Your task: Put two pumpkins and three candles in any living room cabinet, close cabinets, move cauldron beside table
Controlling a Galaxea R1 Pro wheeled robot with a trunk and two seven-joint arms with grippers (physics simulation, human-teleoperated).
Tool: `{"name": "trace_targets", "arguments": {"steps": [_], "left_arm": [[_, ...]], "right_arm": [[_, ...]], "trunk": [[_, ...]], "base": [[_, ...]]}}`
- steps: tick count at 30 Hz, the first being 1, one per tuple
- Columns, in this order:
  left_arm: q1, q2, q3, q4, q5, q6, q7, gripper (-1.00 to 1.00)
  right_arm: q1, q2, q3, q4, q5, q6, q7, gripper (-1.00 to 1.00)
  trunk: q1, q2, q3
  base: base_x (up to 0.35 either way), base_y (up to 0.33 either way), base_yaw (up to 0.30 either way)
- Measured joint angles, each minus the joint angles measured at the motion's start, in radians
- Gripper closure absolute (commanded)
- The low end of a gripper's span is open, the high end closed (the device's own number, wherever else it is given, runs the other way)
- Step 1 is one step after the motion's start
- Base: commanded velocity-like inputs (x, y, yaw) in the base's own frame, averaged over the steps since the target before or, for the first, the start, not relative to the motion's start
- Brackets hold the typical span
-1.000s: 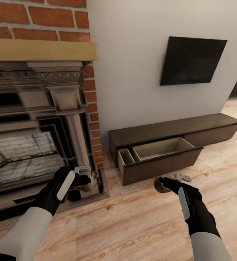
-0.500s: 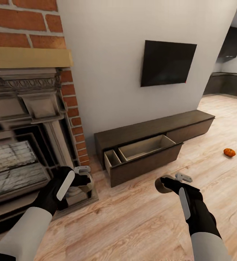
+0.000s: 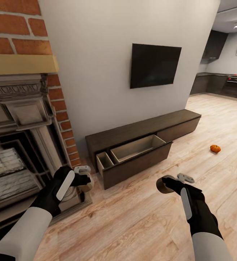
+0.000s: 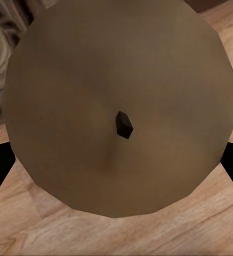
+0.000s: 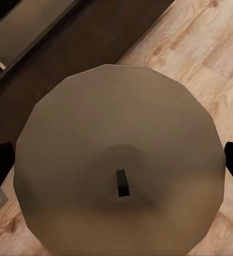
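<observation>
Biggest worry: bumping the low dark wood cabinet (image 3: 143, 135) near the brick fireplace (image 3: 20, 108), its pale-lined drawer (image 3: 136, 150) hanging open over the plank floor (image 3: 132, 224), enough to catch an arm on approach. Orange ribbed pumpkin (image 3: 215, 148) well apart on the floor, easy to forget. Left gripper (image 3: 83, 178) clamped on a stubby grey-brown candle (image 4: 119, 106), right gripper (image 3: 173, 180) clamped on another candle (image 5: 119, 170); smooth sides, might slip.
</observation>
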Motion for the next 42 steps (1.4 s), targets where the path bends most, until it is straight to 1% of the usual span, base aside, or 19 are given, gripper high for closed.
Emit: {"name": "trace_targets", "arguments": {"steps": [5, 16, 35, 42], "left_arm": [[0.0, 0.0, 0.0, 0.003, -0.001, 0.0, 0.0, 1.0], [0.0, 0.0, -0.001, 0.005, -0.004, 0.0, 0.0, 1.0], [0.0, 0.0, -0.001, 0.005, -0.002, 0.0, 0.0, 1.0], [0.0, 0.0, -0.002, 0.005, -0.003, 0.0, 0.0, 1.0]], "right_arm": [[0.0, 0.001, -0.002, 0.0, 0.0, 0.0, 0.001, 1.0], [0.0, 0.002, -0.001, -0.001, -0.001, 0.0, 0.001, 1.0], [0.0, 0.003, -0.002, 0.0, -0.001, 0.0, 0.001, 1.0], [0.0, 0.003, -0.002, 0.0, -0.001, 0.0, 0.001, 1.0]], "trunk": [[0.0, 0.0, 0.0], [0.0, 0.0, 0.0], [0.0, 0.0, 0.0], [0.0, 0.0, 0.0]], "base": [[0.106, 0.0, 0.0], [0.323, 0.0, -0.02], [0.337, 0.0, -0.271], [0.337, -0.084, -0.282]]}}
